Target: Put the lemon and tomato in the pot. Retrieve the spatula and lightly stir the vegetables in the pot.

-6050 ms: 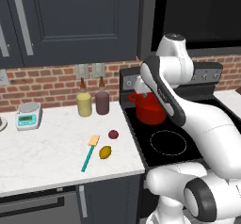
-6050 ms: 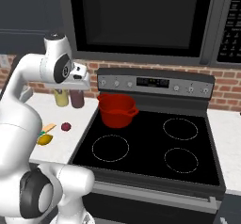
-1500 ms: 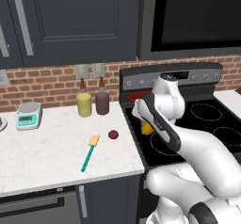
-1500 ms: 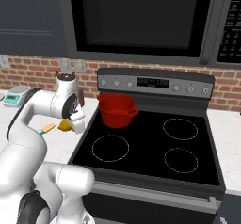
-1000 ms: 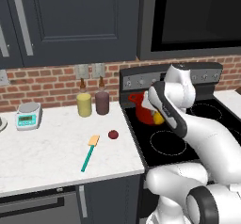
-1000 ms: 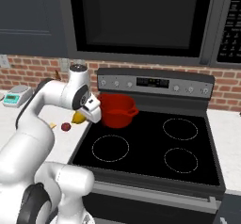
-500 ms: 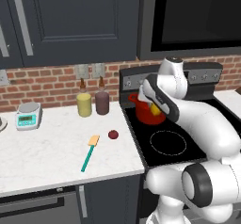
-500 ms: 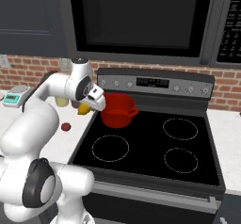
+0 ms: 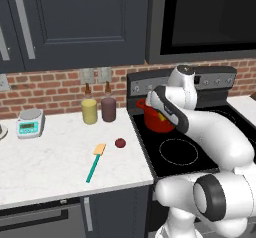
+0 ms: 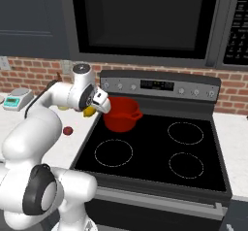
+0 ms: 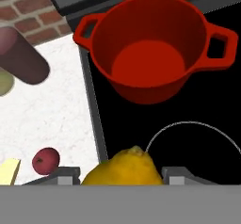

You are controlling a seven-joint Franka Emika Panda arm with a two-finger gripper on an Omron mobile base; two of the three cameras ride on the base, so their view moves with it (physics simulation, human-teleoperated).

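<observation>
One lemon (image 11: 123,167) pinched between fingers (image 11: 60,175) | hand view: pot (image 11: 155,53) empty | left base: spatula (image 9: 95,162) beside tomato (image 9: 120,143)

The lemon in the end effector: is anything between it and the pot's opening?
Nothing visible is. The end effector holds the lemon just short of the pot, which is open, has no lid and looks empty inside.

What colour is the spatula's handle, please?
Teal, with a pale-orange blade; the spatula shows best in the left base view.
</observation>
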